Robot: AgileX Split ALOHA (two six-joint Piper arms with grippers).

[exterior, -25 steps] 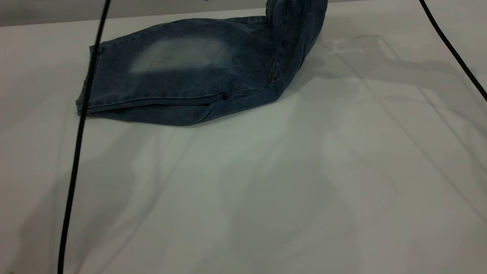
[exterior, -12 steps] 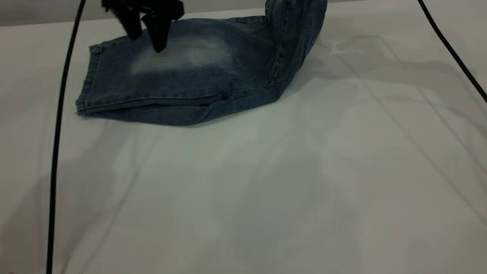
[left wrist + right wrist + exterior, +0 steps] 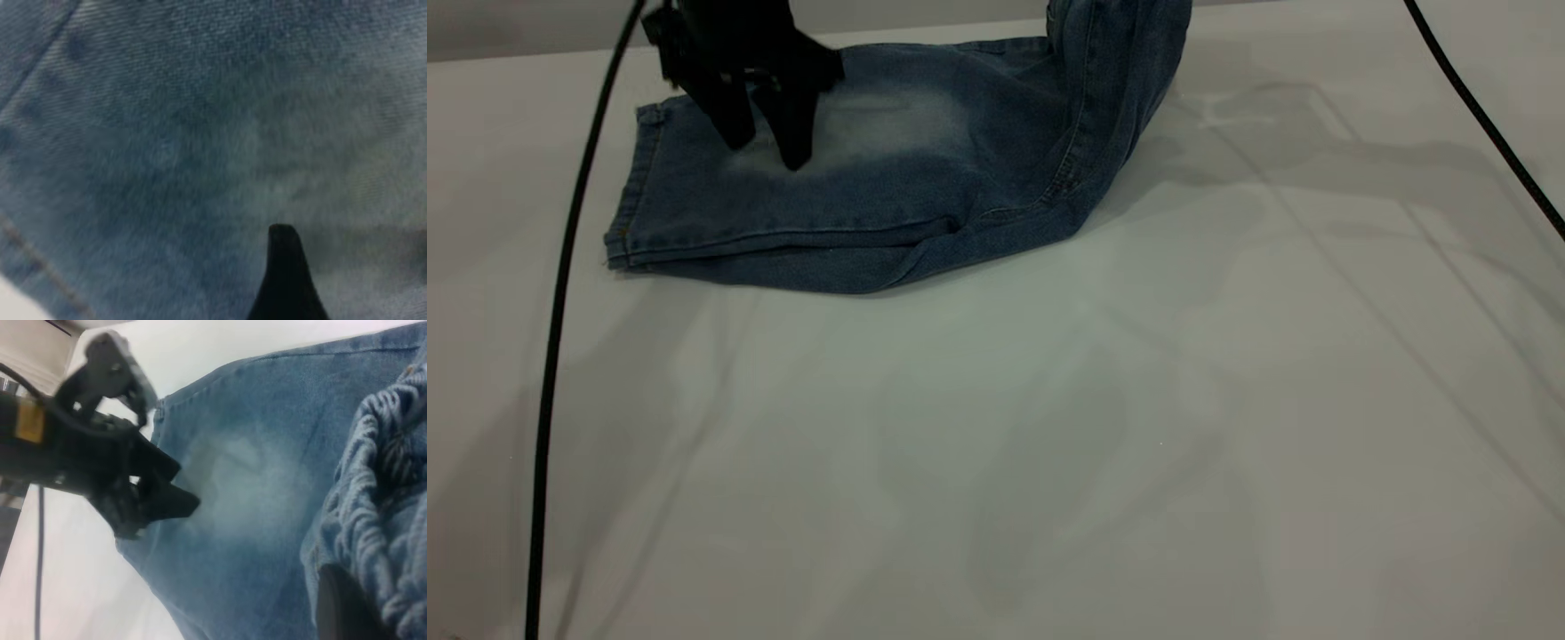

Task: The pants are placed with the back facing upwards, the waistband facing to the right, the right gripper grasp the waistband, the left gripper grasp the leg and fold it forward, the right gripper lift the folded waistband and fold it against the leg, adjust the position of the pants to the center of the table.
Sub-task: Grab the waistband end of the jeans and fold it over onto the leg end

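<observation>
Tabletop (image 3: 1049, 462), nearest the outside camera: a wide bare stretch of pale surface runs from the front edge up to the shorts, crossed only by faint shadows. A black cable (image 3: 551, 356) hangs down my left side and a second cable (image 3: 1485, 116) cuts the far right corner.

Shorts (image 3: 889, 196), farther back: they lie folded along the far part of the table, well left of its middle. Their near folded edge and the stitched leg hem (image 3: 630, 204) at the left rest flat on the table. Bare table shows beyond the hem.

Left claw (image 3: 765, 151): it stands over the pale faded patch (image 3: 889, 120) near the hem end, fingers pointing down and spread apart, tips at or just above the denim; I cannot tell whether they touch.

Waistband (image 3: 380, 487), farthest and to the right: that end of the shorts rises off the table and out of the outside camera's top edge. My right wrist camera shows the gathered band bunched close before it. Of the right claw only a dark finger (image 3: 343, 607) shows, but it is clamped on the band, holding it up.
</observation>
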